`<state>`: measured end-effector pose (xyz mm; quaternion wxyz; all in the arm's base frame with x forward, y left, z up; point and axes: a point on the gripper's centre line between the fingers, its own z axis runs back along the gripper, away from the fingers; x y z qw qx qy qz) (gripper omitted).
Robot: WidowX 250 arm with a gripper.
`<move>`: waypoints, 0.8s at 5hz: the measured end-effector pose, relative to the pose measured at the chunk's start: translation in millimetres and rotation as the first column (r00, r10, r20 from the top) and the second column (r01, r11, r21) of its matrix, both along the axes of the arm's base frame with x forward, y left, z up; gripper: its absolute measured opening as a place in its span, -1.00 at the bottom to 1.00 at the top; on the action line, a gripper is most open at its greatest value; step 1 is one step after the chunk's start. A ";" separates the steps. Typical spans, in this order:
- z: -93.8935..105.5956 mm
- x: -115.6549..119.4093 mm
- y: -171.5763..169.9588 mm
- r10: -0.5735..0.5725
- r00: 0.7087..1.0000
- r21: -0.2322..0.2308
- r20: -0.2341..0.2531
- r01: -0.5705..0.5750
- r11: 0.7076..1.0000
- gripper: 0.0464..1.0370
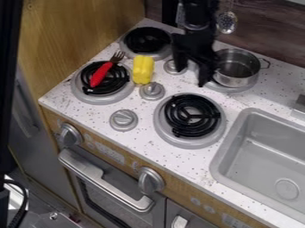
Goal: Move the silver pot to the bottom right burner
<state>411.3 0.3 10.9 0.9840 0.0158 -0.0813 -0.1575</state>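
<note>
Perhaps we tip the round silver metal pot, upper right, if our black two-finger gripper, jaws spread, bumps its wall.

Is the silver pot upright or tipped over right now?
Upright: the silver pot sits base down on the back right burner, its open rim facing up.

A toy kitchen, with 4 burners, sink and oven.
</note>
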 end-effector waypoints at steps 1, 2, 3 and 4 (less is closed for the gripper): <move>3.6 17.8 -35.5 -0.124 0.983 -0.035 0.132 0.130 0.991 0.91; 7.2 29.2 -52.7 -0.173 0.962 -0.051 0.211 0.188 0.981 0.91; -13.6 45.4 -57.8 -0.216 0.954 -0.019 0.207 0.225 0.974 0.91; -23.9 58.8 -61.6 -0.247 0.948 0.005 0.202 0.251 0.968 0.91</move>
